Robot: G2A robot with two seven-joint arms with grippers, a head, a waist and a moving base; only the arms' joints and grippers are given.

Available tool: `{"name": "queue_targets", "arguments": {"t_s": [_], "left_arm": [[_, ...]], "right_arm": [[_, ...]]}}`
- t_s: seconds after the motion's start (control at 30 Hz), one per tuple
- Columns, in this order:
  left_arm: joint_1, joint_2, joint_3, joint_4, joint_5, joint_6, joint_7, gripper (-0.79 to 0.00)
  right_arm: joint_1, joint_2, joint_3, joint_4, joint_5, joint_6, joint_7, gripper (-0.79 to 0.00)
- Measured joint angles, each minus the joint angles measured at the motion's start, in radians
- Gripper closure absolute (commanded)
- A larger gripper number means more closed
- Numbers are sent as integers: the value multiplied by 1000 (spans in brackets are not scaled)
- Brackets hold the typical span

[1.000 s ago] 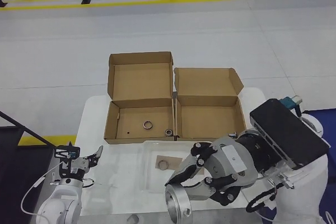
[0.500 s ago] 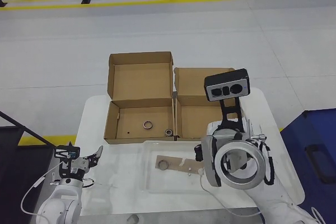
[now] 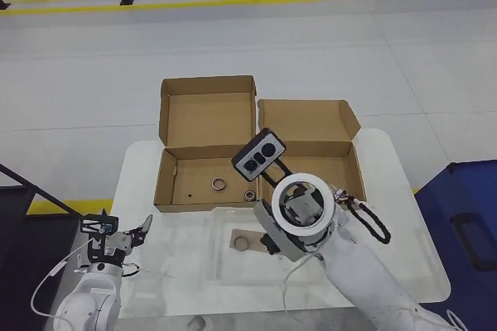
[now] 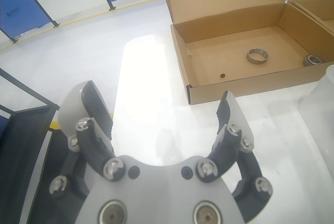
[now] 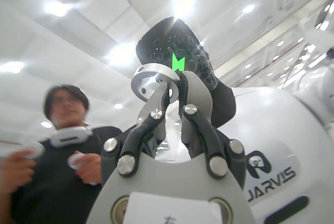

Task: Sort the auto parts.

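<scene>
My right gripper (image 5: 173, 89) is shut on a silver metal collar ring (image 5: 154, 81) and points upward, away from the table. In the top view the same ring (image 3: 299, 177) is held high, face-on, above the front wall of the right cardboard box (image 3: 311, 124). My left gripper (image 4: 159, 97) stands open with nothing between its fingers, low over the table's left edge (image 3: 128, 234). The left cardboard box (image 3: 207, 116) holds a steel ring (image 3: 219, 184), a small bearing (image 3: 249, 196) and a tiny dark part (image 4: 222, 75).
A clear plastic tray (image 3: 199, 256) lies on the white table (image 3: 141, 165) in front of the boxes, with a small ring (image 3: 242, 243) on a brown card inside it. Both boxes have their lids standing up at the back.
The right arm has swung from the table's front up and inward, turning the held collar ring toward the overhead camera. The left arm has stayed put.
</scene>
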Motion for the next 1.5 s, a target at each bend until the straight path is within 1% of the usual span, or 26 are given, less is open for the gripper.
{"name": "queue_targets", "arguments": {"t_s": [0.03, 0.1, 0.13, 0.23, 0.33, 0.4, 0.5, 0.6, 0.67, 0.77, 0.83, 1.0, 1.07, 1.1, 1.13, 1.23, 1.33, 1.4, 1.5], "left_arm": [[0, 0, 0, 0, 0, 0, 0, -785], [0, 0, 0, 0, 0, 0, 0, -785], [0, 0, 0, 0, 0, 0, 0, -785], [0, 0, 0, 0, 0, 0, 0, -785], [0, 0, 0, 0, 0, 0, 0, -785], [0, 0, 0, 0, 0, 0, 0, -785], [0, 0, 0, 0, 0, 0, 0, -785], [0, 0, 0, 0, 0, 0, 0, -785], [0, 0, 0, 0, 0, 0, 0, -785], [0, 0, 0, 0, 0, 0, 0, -785], [0, 0, 0, 0, 0, 0, 0, -785], [0, 0, 0, 0, 0, 0, 0, -785], [0, 0, 0, 0, 0, 0, 0, -785], [0, 0, 0, 0, 0, 0, 0, -785], [0, 0, 0, 0, 0, 0, 0, -785], [0, 0, 0, 0, 0, 0, 0, -785], [0, 0, 0, 0, 0, 0, 0, -785], [0, 0, 0, 0, 0, 0, 0, -785], [0, 0, 0, 0, 0, 0, 0, -785]], "right_arm": [[-9, -3, -22, -2, 51, 65, -13, 0], [-19, -6, -53, -4, 104, 160, -42, 0], [-21, -6, -69, -8, 115, 223, -62, 0], [-31, -4, -92, -12, 98, 358, -73, 0], [-30, -5, -90, -10, 163, 456, -84, 0], [-34, -7, -86, -17, 193, 483, -86, 0], [-44, -11, -68, -40, 178, 444, -80, 0], [-47, -17, -44, -47, 81, 320, -45, 0], [-41, -26, -30, -31, 8, 205, -5, 0], [-25, -40, -14, -5, -4, 61, 39, 0], [-22, -42, -8, -2, 2, -2, 46, 0], [-25, -42, -9, -4, 1, 31, 42, 0], [-33, -40, 0, -21, -50, 15, 0, 0], [-32, -37, 9, -30, -102, 0, -24, 0], [-29, -33, 26, -43, -197, -25, -57, 0], [-38, -23, 62, -98, -411, -77, -114, 0], [-53, -17, 91, -161, -530, -81, -154, 0], [-63, -15, 97, -191, -547, -66, -152, 0], [-69, -15, 98, -200, -512, -63, -148, 0]]}}
